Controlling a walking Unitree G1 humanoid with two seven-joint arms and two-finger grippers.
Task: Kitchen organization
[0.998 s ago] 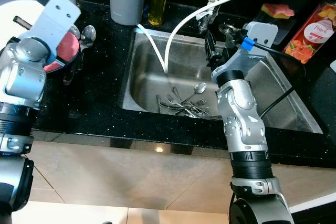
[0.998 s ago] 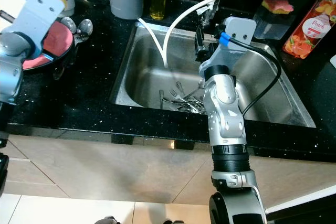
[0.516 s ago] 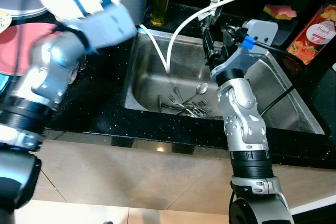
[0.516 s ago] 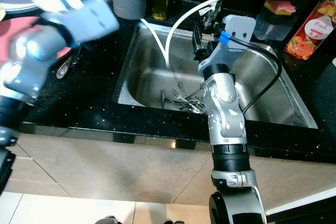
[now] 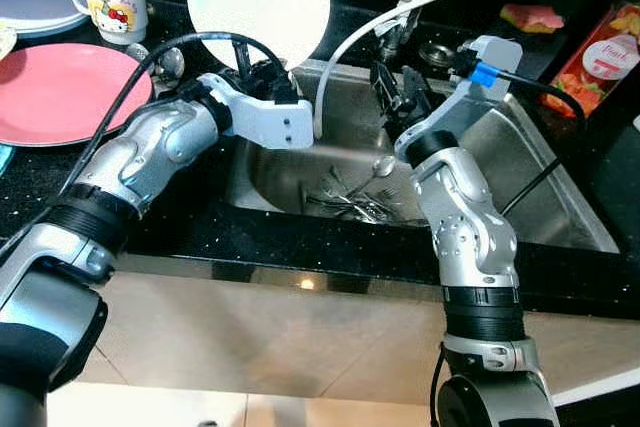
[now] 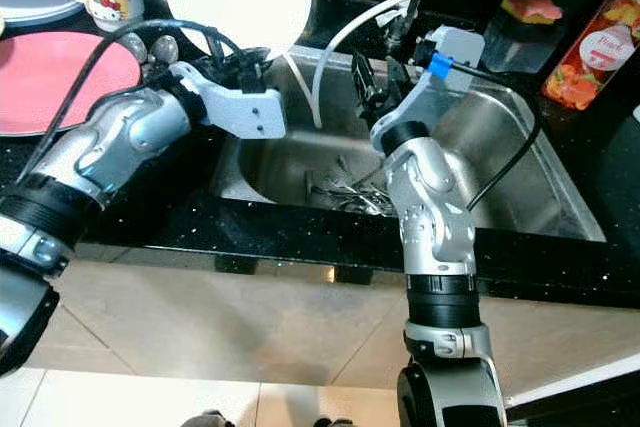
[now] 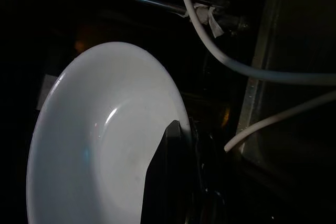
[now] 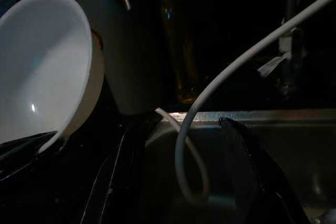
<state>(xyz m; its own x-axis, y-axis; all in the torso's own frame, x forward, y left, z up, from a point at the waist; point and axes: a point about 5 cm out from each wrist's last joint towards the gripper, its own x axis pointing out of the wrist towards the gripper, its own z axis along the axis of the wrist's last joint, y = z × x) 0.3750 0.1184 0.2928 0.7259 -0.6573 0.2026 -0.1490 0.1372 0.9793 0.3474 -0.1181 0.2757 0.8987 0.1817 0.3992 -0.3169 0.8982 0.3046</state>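
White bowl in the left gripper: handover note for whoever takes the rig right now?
Left gripper: shut on the round white bowl, held upright over the stainless steel sink's left rim.
Right gripper: open, empty, above the sink by the white hose.
Pile of metal forks and spoons lies in the basin.
Flat pink plate and cartoon mug sit on the black counter, left.
Left to do: place the white bowl; cutlery untouched.
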